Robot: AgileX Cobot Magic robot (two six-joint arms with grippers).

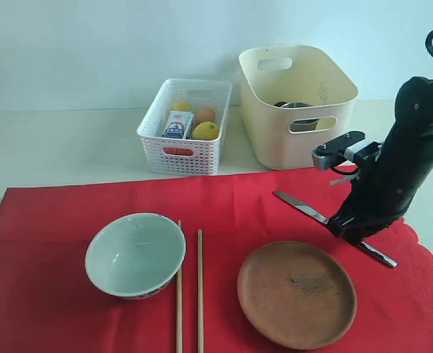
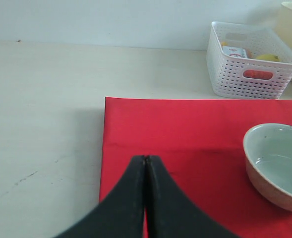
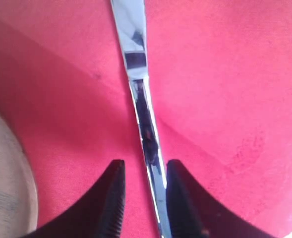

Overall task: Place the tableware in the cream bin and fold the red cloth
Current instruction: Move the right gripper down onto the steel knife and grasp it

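Note:
The metal knife [image 1: 298,207] lies slantwise on the red cloth [image 1: 47,243], right of centre. My right gripper [image 1: 346,229] is down over its handle, open, one finger on each side of the knife [image 3: 136,64]; one finger sits close against it and a gap shows at the other. Near the front lie the pale green bowl [image 1: 135,254], two chopsticks [image 1: 199,294] and the brown plate [image 1: 297,293]. The cream bin [image 1: 275,125] stands behind the cloth with a steel cup [image 1: 297,110] inside. My left gripper [image 2: 146,157] is shut and empty, over the cloth's left corner.
A white lattice basket [image 1: 187,147] with food items stands left of the cream bin, behind the cloth. Bare pale tabletop [image 2: 41,114] lies left of the cloth. The cloth's scalloped edge [image 1: 426,254] runs just right of my right arm.

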